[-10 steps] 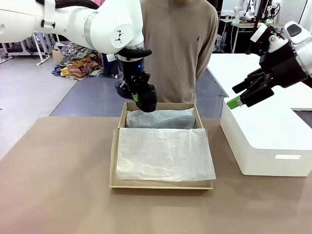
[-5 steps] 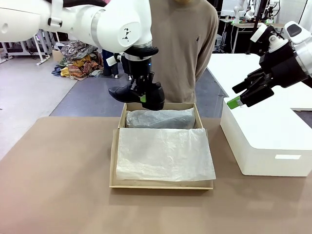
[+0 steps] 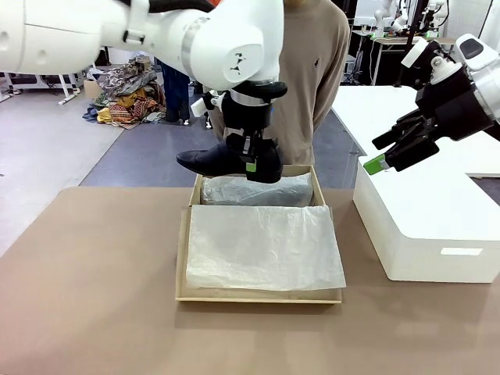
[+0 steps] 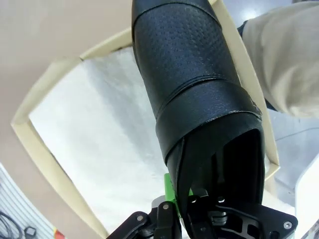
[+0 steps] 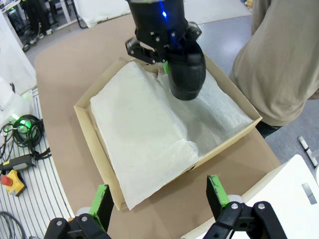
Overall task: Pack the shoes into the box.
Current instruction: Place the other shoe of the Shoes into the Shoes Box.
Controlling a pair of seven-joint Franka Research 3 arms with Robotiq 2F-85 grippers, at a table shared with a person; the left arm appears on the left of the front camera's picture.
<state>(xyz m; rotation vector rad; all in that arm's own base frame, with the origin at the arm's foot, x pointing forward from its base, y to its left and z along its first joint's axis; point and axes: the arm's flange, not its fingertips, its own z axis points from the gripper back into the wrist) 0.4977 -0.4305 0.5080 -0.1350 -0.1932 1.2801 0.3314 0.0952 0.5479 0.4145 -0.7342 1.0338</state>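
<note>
Find the box (image 3: 181, 262) lying open, tissue-lined for loading; above its far part, see one shoe (image 3: 205, 160) clamped at the heel by the left gripper (image 3: 251, 164), level for lowering; note the right gripper (image 3: 376, 154) spread wide, idle.

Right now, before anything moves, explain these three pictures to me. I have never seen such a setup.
Two white robot arms work at a table, facing a person. The wide picture looks across the table from between the arms; the other two come from cameras on each wrist. On the table sit a cardboard box lined with white paper, and a white block. The left jaws are shut on a black shoe, held above the box's far end. The right jaws stand open, holding nothing.
</note>
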